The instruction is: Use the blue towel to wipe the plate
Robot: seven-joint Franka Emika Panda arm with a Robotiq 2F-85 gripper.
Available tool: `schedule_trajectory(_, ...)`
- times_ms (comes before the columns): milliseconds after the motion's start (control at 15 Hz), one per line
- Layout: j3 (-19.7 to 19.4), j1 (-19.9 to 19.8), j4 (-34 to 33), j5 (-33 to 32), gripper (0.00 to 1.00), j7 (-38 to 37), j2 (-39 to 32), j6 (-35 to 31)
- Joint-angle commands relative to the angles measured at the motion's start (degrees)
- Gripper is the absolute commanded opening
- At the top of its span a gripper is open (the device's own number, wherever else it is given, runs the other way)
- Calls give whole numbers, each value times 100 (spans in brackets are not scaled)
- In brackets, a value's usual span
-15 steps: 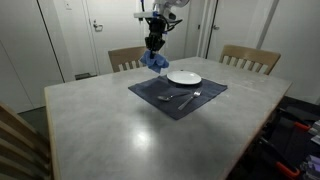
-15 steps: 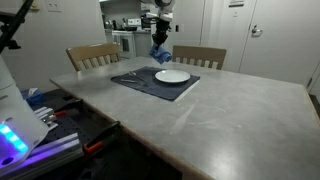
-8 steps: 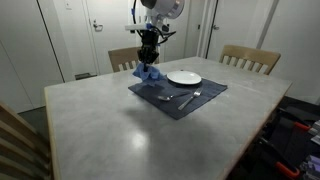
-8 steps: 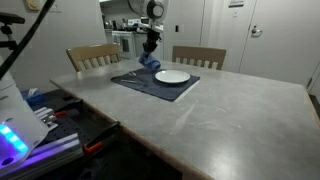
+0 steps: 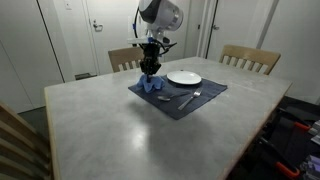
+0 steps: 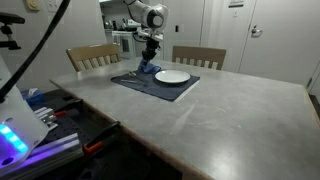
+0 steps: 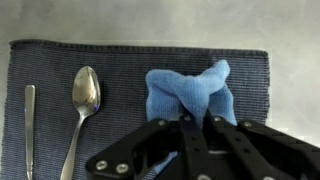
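Grey table [image 5: 120, 130]; dark navy placemat [image 5: 182, 108] lying flat on it.

Bunched blue towel [image 7: 190, 92], round white plate [image 5: 184, 78] just beside

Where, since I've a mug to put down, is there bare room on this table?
The wide grey table between the placemat and the near edge is bare, as are the strips either side of it. The placemat itself is crowded: plate, spoon, and the blue towel pinched in the fingers.
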State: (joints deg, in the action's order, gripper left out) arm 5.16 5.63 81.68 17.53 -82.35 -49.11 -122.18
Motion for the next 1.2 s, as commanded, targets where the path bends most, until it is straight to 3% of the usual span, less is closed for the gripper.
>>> schedule_trajectory(0,-37,-6,104,128,2,252,15,-45)
schedule_trajectory(67,-40,-6,130,124,2,269,37,-51)
schedule_trajectory(133,-45,-6,142,110,13,289,75,-13)
schedule_trajectory(200,-70,9,147,72,30,279,115,33)
schedule_trajectory(400,-117,-1,187,-8,45,363,347,165)
schedule_trajectory(867,-95,-40,118,33,95,747,729,598)
schedule_trajectory(1133,-44,-93,116,131,100,1163,783,877)
